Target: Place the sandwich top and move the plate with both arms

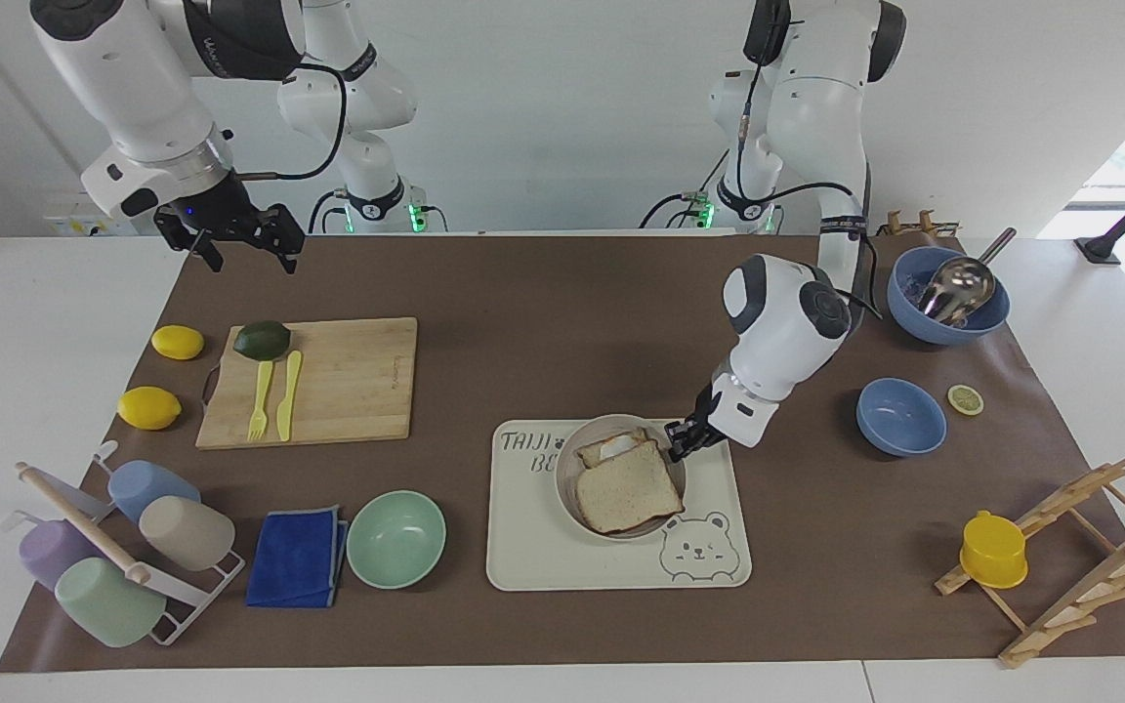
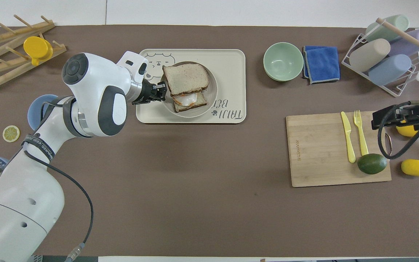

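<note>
Tabletop carries the bear-printed tray, on which the plate sits. Left gripper has its fingers clamped on the plate rim. Sandwich top lies skewed over the egg toast. Right gripper waits over the tabletop near the cutting board, fingers apart.

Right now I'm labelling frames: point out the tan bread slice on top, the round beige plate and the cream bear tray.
tan bread slice (image 1: 627, 486), facing view, centre.
round beige plate (image 2: 212, 94), overhead view, bare rim.
cream bear tray (image 1: 572, 561), facing view, bare surface.
</note>
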Motion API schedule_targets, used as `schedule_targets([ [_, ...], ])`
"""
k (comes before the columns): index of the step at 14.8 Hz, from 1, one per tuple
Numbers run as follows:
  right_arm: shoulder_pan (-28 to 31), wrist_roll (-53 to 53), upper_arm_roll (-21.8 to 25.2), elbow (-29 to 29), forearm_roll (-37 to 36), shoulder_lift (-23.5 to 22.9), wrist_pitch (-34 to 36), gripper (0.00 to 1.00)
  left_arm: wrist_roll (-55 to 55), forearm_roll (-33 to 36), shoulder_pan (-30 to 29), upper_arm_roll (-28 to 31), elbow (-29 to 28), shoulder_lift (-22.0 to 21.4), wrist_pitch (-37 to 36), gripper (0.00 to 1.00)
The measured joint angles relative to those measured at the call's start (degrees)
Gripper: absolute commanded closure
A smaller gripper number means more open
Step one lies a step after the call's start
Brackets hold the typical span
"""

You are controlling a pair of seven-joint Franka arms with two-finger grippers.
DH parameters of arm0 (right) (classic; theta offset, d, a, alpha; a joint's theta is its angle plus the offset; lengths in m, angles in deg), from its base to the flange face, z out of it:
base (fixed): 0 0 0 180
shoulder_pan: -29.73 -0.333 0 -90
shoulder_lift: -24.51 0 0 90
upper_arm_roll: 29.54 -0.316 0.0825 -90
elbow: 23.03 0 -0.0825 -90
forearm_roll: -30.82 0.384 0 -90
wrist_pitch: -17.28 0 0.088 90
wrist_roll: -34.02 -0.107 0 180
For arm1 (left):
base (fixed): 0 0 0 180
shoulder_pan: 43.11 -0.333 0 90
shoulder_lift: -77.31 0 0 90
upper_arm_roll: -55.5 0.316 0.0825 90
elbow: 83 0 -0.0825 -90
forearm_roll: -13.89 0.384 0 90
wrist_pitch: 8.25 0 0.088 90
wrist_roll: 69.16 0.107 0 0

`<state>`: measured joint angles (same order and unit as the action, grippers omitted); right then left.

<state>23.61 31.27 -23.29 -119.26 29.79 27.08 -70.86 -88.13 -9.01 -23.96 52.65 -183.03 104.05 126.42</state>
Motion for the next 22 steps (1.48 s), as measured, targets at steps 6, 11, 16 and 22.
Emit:
schedule_targets([
  [6,0.00,0.00,0.00,0.16,0.00,0.00,0.00,0.00,0.97,0.00,-0.27,0.28,0.13,-0.03,-1.01,0.00],
  [11,0.00,0.00,0.00,0.19,0.00,0.00,0.00,0.00,1.71,3.12,-1.15,6.92,1.03,-7.23,-13.60,0.00],
  [16,0.00,0.00,0.00,0.23,0.00,0.04,0.00,0.00,4.26,11.85,-4.09,9.50,1.16,-18.55,-27.70,0.00],
  [22,0.00,0.00,0.00,0.23,0.00,0.04,0.00,0.00,15.94,18.27,-9.16,9.30,2.33,-28.16,-46.28,0.00],
])
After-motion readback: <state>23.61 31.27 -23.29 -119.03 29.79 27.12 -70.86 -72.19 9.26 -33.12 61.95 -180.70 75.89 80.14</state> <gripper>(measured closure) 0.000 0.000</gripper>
